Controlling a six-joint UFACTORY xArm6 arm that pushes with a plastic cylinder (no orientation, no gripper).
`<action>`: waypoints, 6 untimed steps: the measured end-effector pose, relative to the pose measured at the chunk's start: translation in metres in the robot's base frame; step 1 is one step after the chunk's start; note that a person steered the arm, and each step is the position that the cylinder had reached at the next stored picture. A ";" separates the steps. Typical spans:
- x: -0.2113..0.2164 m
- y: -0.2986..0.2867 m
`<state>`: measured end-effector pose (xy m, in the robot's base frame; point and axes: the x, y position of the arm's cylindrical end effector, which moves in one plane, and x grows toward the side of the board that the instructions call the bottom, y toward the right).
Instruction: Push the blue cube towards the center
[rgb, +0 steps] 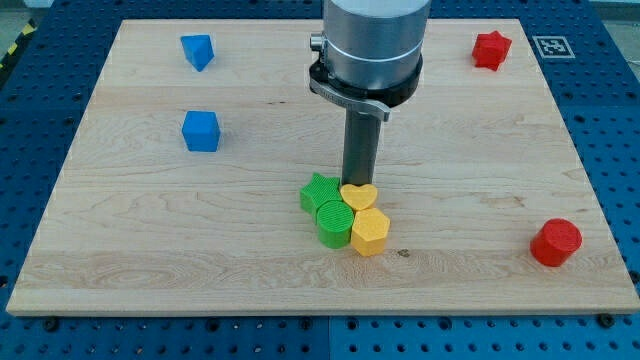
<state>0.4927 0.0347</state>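
The blue cube (201, 131) sits on the wooden board (150, 250) at the view's left. My tip (357, 184) is near the board's middle, far to the right of the cube, just behind a cluster of blocks. It touches or nearly touches the yellow heart (358, 195) and stands next to the green star (318, 191). A second blue block (198, 50), wedge-like in shape, lies at the top left.
The cluster holds the green star, a green cylinder (333, 223), the yellow heart and a yellow hexagon (369, 231). A red star (491, 49) is at the top right. A red cylinder-like block (555, 242) is at the bottom right.
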 end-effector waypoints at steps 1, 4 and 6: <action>-0.029 -0.006; -0.025 -0.156; -0.101 -0.184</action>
